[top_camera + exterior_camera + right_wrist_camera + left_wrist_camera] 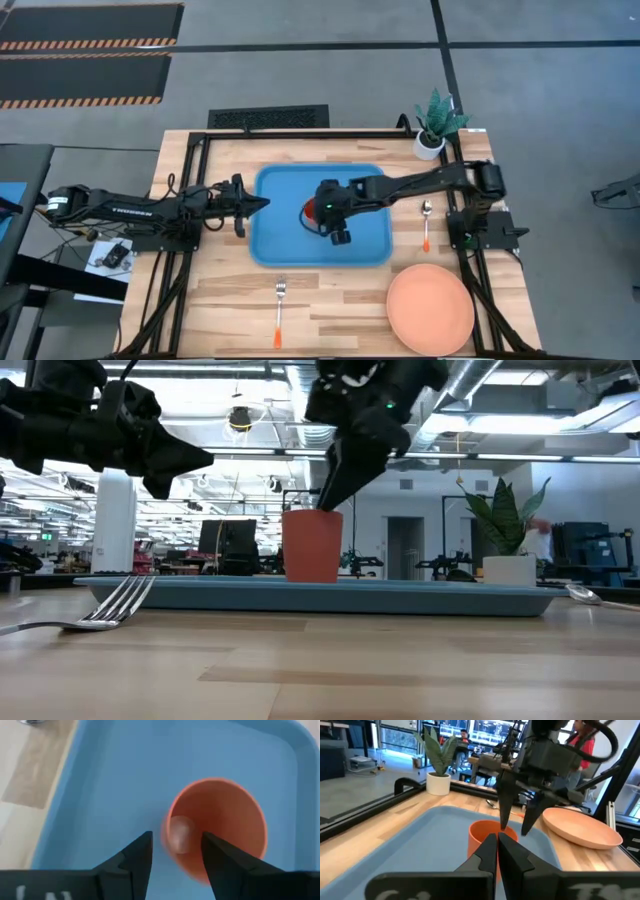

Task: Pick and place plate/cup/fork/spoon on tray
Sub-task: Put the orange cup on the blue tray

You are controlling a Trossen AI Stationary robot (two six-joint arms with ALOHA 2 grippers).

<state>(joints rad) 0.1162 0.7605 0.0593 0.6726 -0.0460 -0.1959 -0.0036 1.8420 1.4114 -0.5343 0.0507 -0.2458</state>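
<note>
Surface [230,310]: pale wood slats in a dark frame, carrying everything; a small potted plant [432,130] stands at about 1 o'clock, out of the working area.
Tray [275,210]: big blue rectangle with rounded corners and a raised rim, set at the centre so both arms can reach it.
Plate [430,308]: wide, flat, salmon-orange, on the bare wood at about 5 o'clock, not yet on the tray.
Cup [311,212]: small, bright orange, upright on the tray floor near its middle, mouth up; it looks delivered.
Right claw [340,236]: spread wide, one finger inside the cup's mouth and one outside its wall, gripping nothing; I take it as letting go of the rim.
Left claw [262,203]: pressed together and empty, poised over the tray's 9 o'clock edge, pointing at the cup, apparently waiting.
Fork [279,312]: silver tines, orange handle, on the wood at 6 o'clock, tines toward the tray.
Spoon [426,226]: silver oval bowl, orange handle, on the wood at 3 o'clock, just beside the tray.
</note>
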